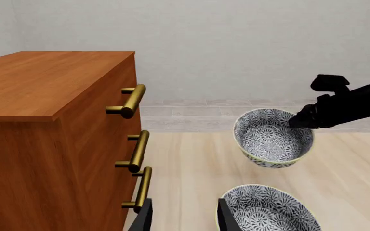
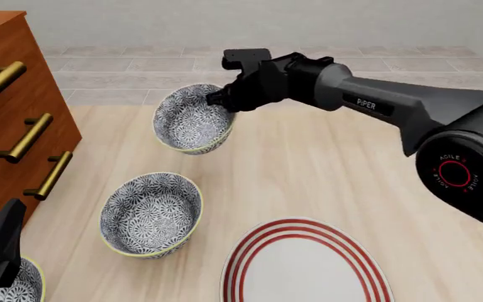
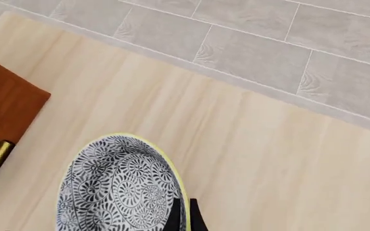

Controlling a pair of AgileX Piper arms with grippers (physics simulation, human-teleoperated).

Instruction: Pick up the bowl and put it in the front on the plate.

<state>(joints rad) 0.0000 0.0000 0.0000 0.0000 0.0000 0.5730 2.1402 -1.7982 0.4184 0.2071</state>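
The right gripper [image 2: 221, 99] was clamped on the yellow rim of the bowl [image 2: 193, 119], one finger inside and one outside, as the right wrist view showed with the rim passing between the dark fingertips [image 3: 183, 217]. The bowl hung below and to the left of that gripper, tilted so its patterned inside faced the front camera, and it was lifted off the table [image 2: 326, 176]. Beyond the gripper the pale tabletop ended at a straight far edge, with grey floor tiles [image 3: 269, 53] past it. Open table lay to the gripper's right and on its near side. The plate [image 2: 307, 264] sat well nearer than the gripper, at the table's near edge, with nothing on it. A second bowl [image 2: 151, 214] rested on the table between the held bowl and the near edge, just left of the plate. The wooden drawer cabinet [image 2: 7, 119] with brass handles [image 1: 133, 101] stood to the left, apart from the held bowl.

The right arm [image 2: 392, 100] stretched long and nearly level from the right, reaching leftward across the table. The left gripper [image 1: 181, 216] was low by the cabinet's front, its fingers spread with nothing between them, beside a third bowl [image 2: 11, 286] at the near left corner.
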